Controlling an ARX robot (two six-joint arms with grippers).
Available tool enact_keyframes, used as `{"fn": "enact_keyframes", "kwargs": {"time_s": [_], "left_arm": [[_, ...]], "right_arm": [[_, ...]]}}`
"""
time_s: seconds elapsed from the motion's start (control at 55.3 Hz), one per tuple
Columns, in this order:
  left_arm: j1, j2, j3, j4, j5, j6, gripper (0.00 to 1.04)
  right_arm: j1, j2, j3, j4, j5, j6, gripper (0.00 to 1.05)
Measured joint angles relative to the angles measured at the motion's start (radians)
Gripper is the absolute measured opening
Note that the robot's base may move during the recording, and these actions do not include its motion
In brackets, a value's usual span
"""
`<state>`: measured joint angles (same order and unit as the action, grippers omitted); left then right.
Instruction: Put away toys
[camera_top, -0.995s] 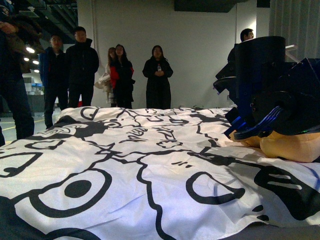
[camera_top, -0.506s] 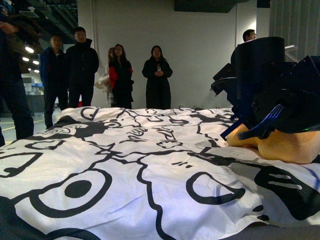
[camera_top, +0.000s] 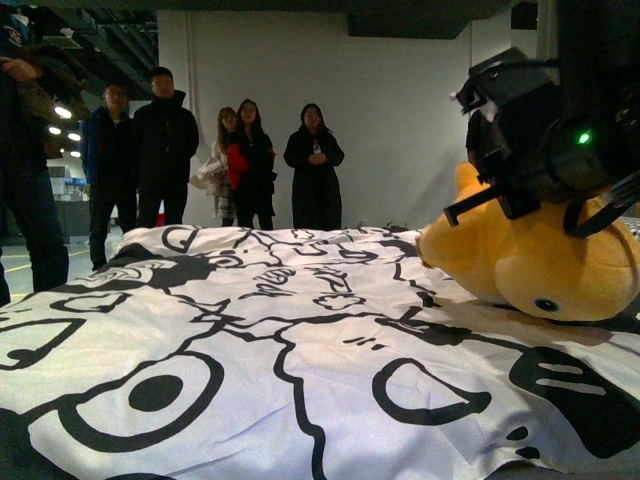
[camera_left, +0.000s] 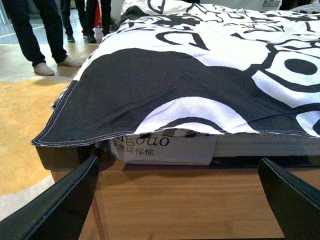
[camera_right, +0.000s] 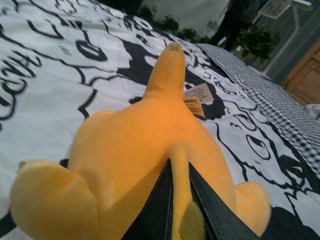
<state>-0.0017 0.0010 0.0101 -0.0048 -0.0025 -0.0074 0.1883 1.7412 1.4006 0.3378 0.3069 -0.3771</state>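
Note:
The toy is a yellow-orange plush animal (camera_top: 530, 265) lying on the black-and-white patterned bedspread (camera_top: 280, 330) at the right of the front view. My right gripper (camera_top: 545, 200) sits on top of it, shut on a pinched fold of its plush. In the right wrist view the plush (camera_right: 150, 150) fills the frame, a ridge of fabric squeezed between my right gripper (camera_right: 180, 200) fingers, and a paper tag (camera_right: 197, 97) hangs near its tail. My left gripper (camera_left: 182, 200) is open over a wooden bed frame (camera_left: 185, 200), holding nothing.
Several people (camera_top: 240, 165) stand beyond the far end of the bed. The bedspread edge (camera_left: 165, 115) hangs over a labelled mattress (camera_left: 165, 147). A checked grey pillow or sheet (camera_right: 270, 95) lies beyond the plush. Legs and feet (camera_left: 45, 40) stand on the floor beside the bed.
My right gripper has risen and lifted the plush's upper side, so much more of the animal shows, including its eye. The view has shifted slightly.

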Motion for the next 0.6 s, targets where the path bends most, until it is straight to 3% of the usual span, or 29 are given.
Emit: {"fn": "enact_keyframes", "kwargs": {"time_s": [0.271, 0.597], "left_arm": [[0.0, 0.0, 0.0, 0.0, 0.0, 0.0, 0.98], [0.0, 0.0, 0.0, 0.0, 0.0, 0.0, 0.98]], "right_arm": [[-0.061, -0.249, -0.156, -0.009, -0.283, 0.201, 0.06], [-0.189, -0.578, -0.402, 0.002, -0.481, 0.415, 0.06]]}}
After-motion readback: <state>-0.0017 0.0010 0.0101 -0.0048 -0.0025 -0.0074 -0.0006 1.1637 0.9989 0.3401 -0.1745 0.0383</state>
